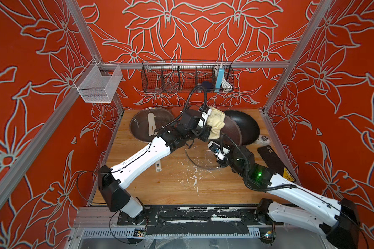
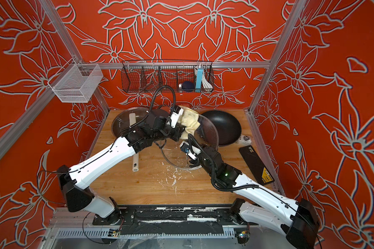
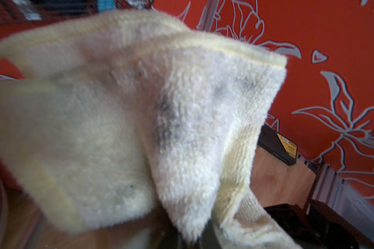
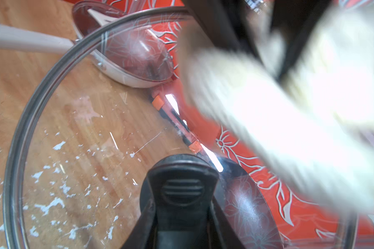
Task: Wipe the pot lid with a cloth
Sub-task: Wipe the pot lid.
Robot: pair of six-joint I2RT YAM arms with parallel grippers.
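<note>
The near half of the wooden counter [image 1: 160, 194] lies open, marked only by white flecks [image 1: 194, 176], while the far strip is crowded from the left edge to the right. The glass pot lid [image 1: 199, 157] stands tilted in the middle of the counter. Its upper rim overlaps the black pan [image 1: 244, 127] behind it, and I cannot tell whether its lower rim touches the wood. The right claw [image 4: 181, 204] is partly closed around the lid's black knob [image 4: 181, 187] and holds it, seen from the right wrist. The left claw [image 1: 211, 126] is clamped fully on the cloth [image 1: 216, 124], a cream towel rag with grey stains. The rag hangs bunched over the claw against the lid's far rim in both top views. There are two pans: the black one at far right and a lidded one [image 1: 151, 125] at far left, whose cream handle [image 1: 158, 167] runs under the left arm. That makes two glass lids. One flat black box [image 1: 272, 159] with a yellow label lies along the right edge. Two wire baskets hang from the frame: a black one [image 1: 187, 77] on the far rail and a white one [image 1: 99, 83] on the left rail. The walls are red with grey-outlined flowers.
</note>
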